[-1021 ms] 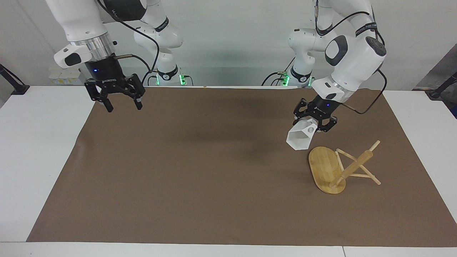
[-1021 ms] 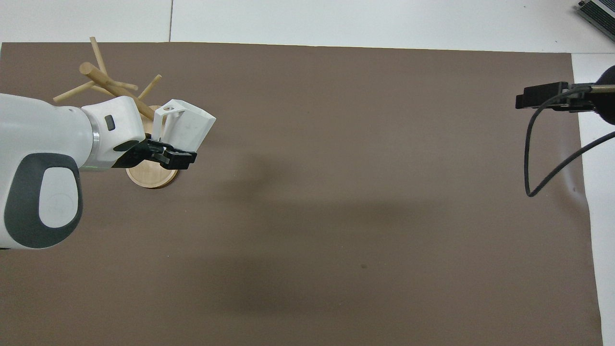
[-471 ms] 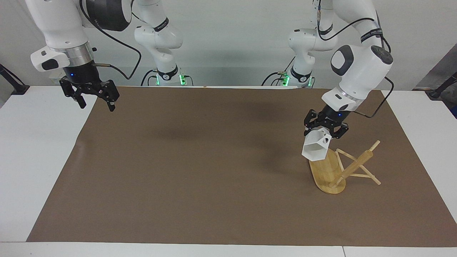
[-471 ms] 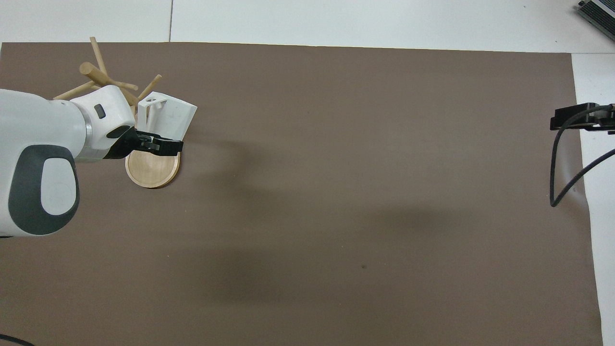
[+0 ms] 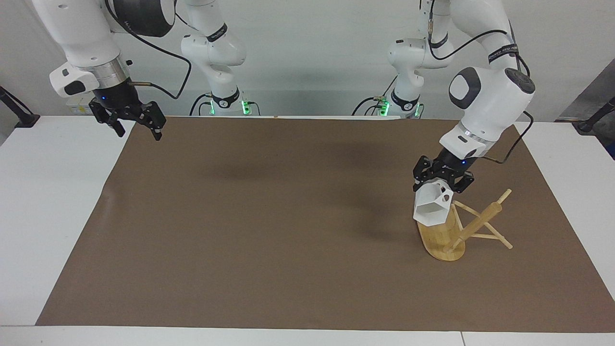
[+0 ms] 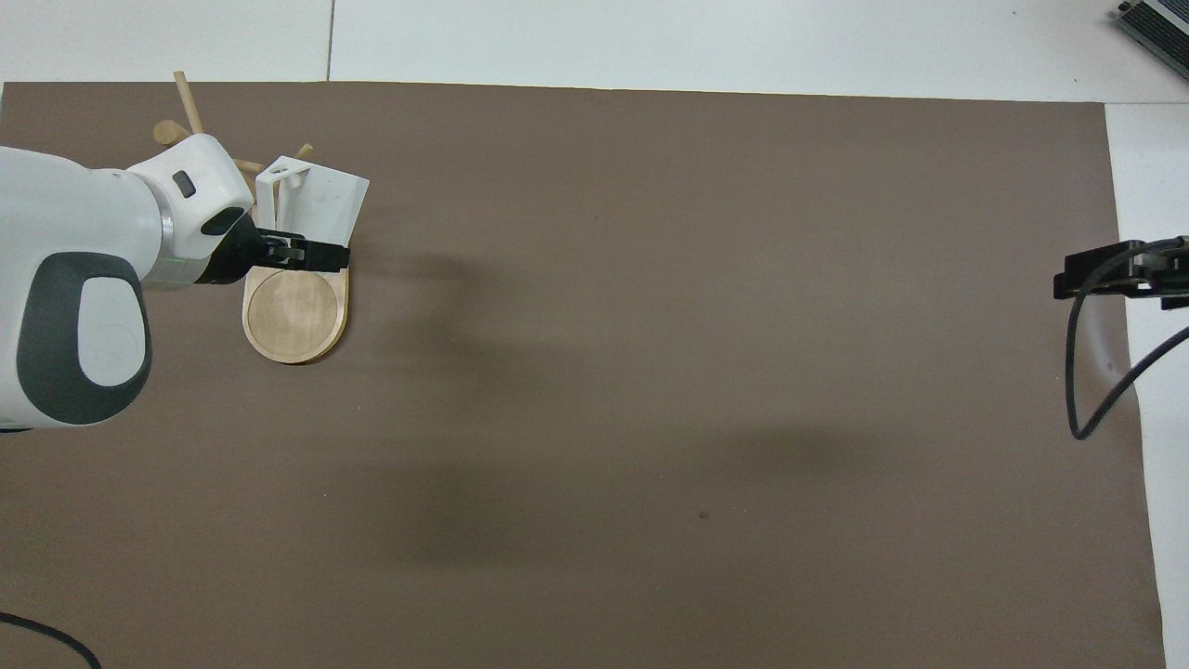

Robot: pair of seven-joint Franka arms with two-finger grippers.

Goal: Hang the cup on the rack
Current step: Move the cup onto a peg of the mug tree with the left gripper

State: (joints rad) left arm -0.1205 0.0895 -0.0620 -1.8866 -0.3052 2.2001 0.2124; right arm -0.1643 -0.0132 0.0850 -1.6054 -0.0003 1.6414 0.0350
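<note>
The left gripper (image 5: 442, 182) is clamped on the cup (image 5: 431, 207), held tilted over the rack (image 5: 449, 229) base, beside its pegs. The right gripper (image 5: 136, 123) waits with fingers spread, empty, over the brown mat (image 5: 269, 226) edge.

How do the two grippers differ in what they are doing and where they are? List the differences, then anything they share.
The left gripper is shut on the white cup; the right gripper is open and holds nothing. The left gripper hangs over the bamboo rack; the right gripper waits over the brown mat's edge. Both are black and two-fingered.
</note>
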